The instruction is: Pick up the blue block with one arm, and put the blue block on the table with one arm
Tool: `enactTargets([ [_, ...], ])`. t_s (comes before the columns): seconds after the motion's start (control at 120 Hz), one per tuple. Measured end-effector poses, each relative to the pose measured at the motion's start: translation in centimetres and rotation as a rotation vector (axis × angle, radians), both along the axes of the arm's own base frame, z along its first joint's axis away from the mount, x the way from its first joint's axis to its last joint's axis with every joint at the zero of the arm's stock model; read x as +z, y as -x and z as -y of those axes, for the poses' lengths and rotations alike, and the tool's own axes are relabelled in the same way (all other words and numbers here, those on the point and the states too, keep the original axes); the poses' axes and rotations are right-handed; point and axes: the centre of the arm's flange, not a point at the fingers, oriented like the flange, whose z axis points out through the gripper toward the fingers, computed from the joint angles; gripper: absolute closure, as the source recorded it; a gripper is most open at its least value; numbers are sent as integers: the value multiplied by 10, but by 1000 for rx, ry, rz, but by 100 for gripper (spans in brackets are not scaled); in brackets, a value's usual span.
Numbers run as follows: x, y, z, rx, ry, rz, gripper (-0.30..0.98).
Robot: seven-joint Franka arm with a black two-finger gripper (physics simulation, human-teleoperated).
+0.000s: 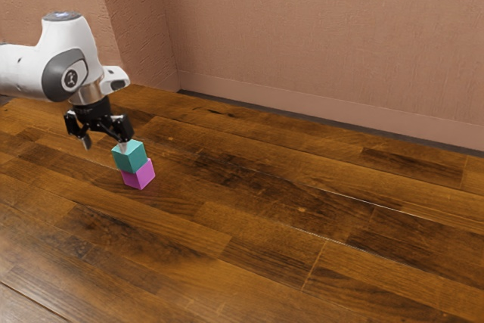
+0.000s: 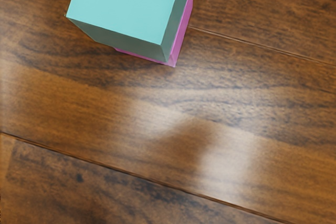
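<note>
The blue block (image 1: 130, 158) is seen stacked on a pink block (image 1: 139, 176), ungrasped by the gripper (image 1: 105, 145) held close by with fingers spread; both its lifting and its placing on the wooden table (image 1: 302, 225) apparently remain to be done.

The upper block (image 1: 129, 158) sits on the lower block (image 1: 138, 177), on the table (image 1: 249, 217).

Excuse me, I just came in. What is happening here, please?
A robot arm has its open hand close to a blue-green block. It grips nothing at this moment. The blue-green block sits on top of a magenta block, which stands on the wooden table.
</note>
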Motion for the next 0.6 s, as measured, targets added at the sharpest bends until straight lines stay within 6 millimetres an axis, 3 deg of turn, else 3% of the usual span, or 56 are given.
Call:
enactTargets([
  [0.108, -13, -18, -18, -9, 3, 15, 0],
  [0.242, -19, -32, 0, -90, 3, 37, 0],
  [0.425, -28, -34, -17, -137, 15, 60, 0],
  [0.525, -33, -38, -12, -192, 16, 62, 0],
  [0.6, -38, -38, -19, -206, 16, 60, 0],
])
